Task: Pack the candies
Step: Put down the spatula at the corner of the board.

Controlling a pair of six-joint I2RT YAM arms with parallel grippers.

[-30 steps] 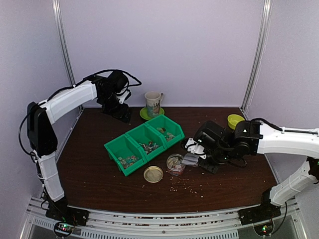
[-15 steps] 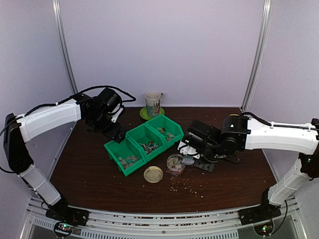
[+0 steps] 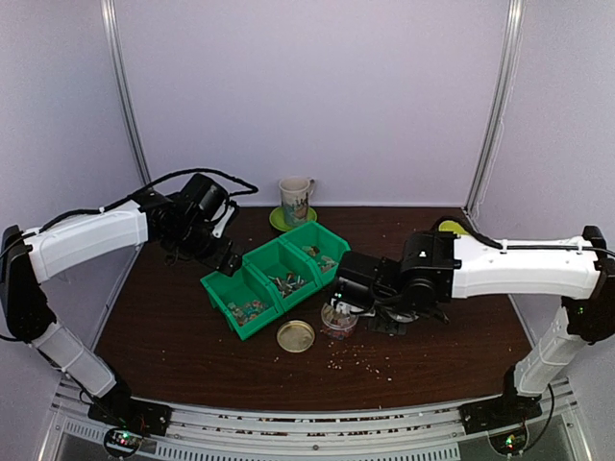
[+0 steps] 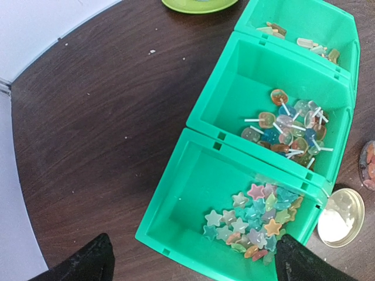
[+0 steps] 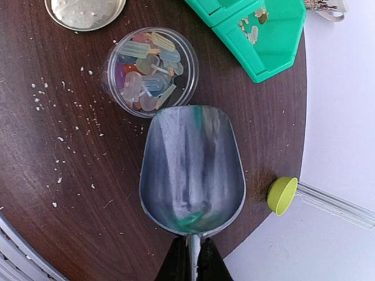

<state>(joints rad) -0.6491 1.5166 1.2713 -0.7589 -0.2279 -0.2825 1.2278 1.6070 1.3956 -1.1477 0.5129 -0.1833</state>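
Nearest the arms' bases, pale crumbs [image 3: 370,363] lay scattered on the dark table [image 3: 192,336]. Just beyond them a round tan lid [image 3: 295,335] lay flat. Beside it on the right stood a clear jar [image 5: 151,70], open and partly filled with candies [image 5: 146,64] in mixed colours. The right gripper [image 5: 190,260] was clamped tight on the handle of a metal scoop [image 5: 192,170]. The scoop's bowl was empty and its front lip was at the jar's rim; whether they touched could not be told. Farther back sat a green tray [image 4: 234,88] of three bins, holding star-shaped sweets [image 4: 252,219], lollipops [image 4: 290,126] and a few stick sweets [image 4: 304,42]. The left gripper [image 4: 192,252] hung over the star bin, fingers spread wide, holding nothing. At the back a mug [image 3: 296,199] stood on a green saucer [image 3: 278,220].
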